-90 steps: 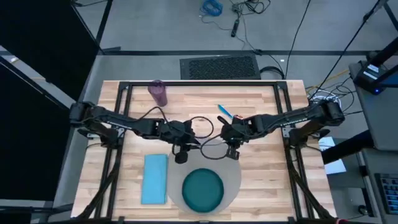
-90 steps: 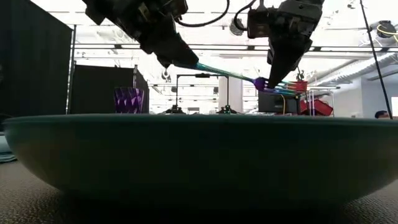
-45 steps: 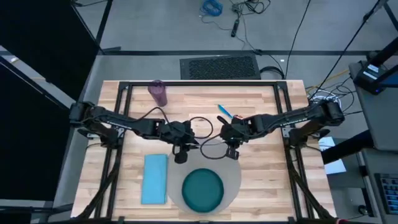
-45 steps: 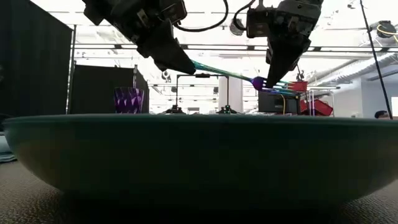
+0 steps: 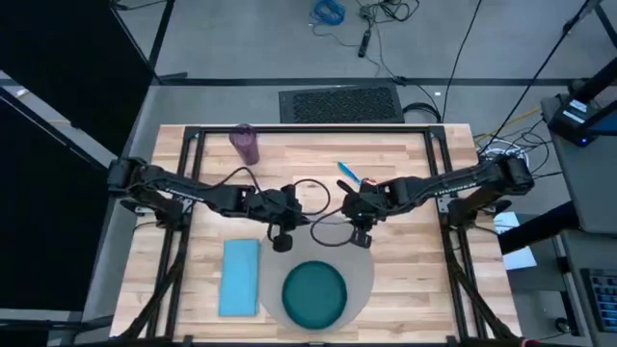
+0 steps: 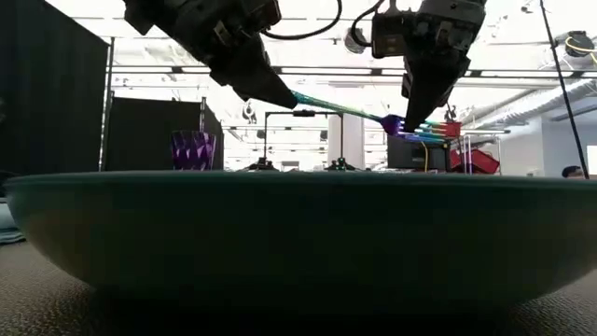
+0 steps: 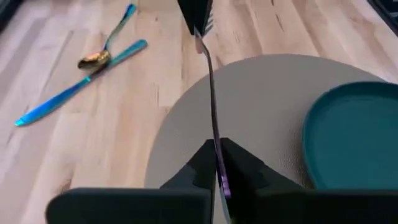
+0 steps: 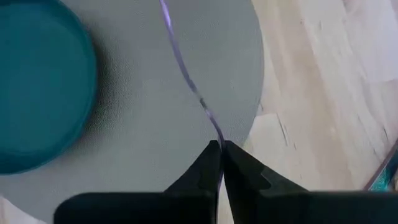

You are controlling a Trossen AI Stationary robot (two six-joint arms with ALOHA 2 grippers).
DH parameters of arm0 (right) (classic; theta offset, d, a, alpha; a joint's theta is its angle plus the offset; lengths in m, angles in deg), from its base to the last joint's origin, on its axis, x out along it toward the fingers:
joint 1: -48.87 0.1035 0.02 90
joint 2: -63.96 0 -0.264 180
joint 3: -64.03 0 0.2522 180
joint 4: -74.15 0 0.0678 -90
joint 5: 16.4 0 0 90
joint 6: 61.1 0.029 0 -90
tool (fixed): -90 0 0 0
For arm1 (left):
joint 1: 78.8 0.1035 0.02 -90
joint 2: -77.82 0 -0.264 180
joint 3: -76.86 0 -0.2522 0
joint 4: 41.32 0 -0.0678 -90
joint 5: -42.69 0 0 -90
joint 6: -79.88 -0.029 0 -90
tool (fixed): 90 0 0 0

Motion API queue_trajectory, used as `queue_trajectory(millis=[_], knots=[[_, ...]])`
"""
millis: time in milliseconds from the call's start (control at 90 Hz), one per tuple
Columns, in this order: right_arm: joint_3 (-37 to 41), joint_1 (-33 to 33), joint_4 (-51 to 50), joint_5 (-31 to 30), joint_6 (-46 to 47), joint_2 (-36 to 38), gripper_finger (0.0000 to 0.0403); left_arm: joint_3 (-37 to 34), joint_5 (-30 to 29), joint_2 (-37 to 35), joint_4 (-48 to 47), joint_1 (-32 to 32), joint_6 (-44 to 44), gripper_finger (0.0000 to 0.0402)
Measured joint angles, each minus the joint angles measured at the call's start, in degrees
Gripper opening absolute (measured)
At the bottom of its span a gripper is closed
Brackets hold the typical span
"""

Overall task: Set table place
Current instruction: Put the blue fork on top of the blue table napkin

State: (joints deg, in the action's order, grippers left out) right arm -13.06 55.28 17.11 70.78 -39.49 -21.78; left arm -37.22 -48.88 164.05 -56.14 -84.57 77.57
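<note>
Table (image 5: 405,280) planks, pale wood in a black frame, carry the round grey-beige mat (image 5: 359,268) near the front edge. On the mat sits a glossy teal plate (image 5: 314,294); a flat light-blue napkin (image 5: 240,277) lies just left of the mat. Above the mat's far rim, the left end effector (image 5: 281,231) and right end effector (image 5: 358,226) each pinch one end of a thin iridescent fork (image 6: 350,112). A ribbed purple cup (image 5: 246,145) stands well behind the mat.

overhead light bright, even | low view backlit, ceiling glare | plate (image 6: 298,238) foreground blurred
</note>
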Motion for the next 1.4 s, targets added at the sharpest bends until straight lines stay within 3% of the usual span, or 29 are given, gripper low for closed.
queue_trajectory(millis=[200, 500, 700, 844, 967, 1089, 1233, 1322, 1400], knots=[[-1.24, -0.01, 0.46, -4.04, -1.86, -0.04, 0.0015, 0.0, -1.22, 0.0, 0.0, -0.06, 0.51, 0.0001], [-12.18, -0.09, -5.05, -5.39, -6.45, 0.11, 0.0095, 0.02, -3.39, 0.0, -2.82, -0.44, 1.93, 0.0], [-18.21, 0.07, -19.25, -10.88, -6.2, 0.16, 0.0139, 0.02, -11.96, -0.73, -4.51, -0.87, 1.93, 0.0], [-18.56, 0.42, -29.85, -15.29, -0.65, 2.41, 0.0145, 0.02, -18.73, -5.07, -9.69, -0.98, 1.87, 0.0], [-17.35, 1.68, -32.27, -15.95, 3.73, 5.42, 0.0143, 0.0, -24.61, -11.09, -13.87, -1.36, 1.98, 0.0], [-12.71, 4.4, -28.7, -19.12, 6.5, 9.49, 0.0142, -0.43, -27.19, -17.32, -13.87, -2.85, 1.79, 0.0], [-1.72, 7.74, -18.25, -25.68, 7.74, 14.73, 0.0142, -5.08, -27.21, -24.07, -5.71, -4.9, -0.83, 0.0], [6.25, 8.55, -7.25, -30.44, 7.64, 18.63, 0.0142, -9.87, -27.1, -27.87, 3.15, -6.01, -2.95, 0.0], [13.53, 8.5, 8.16, -32.58, 5.0, 21.55, 0.0142, -14.67, -25.83, -30.39, 15.15, -6.52, -5.35, 0.0]])
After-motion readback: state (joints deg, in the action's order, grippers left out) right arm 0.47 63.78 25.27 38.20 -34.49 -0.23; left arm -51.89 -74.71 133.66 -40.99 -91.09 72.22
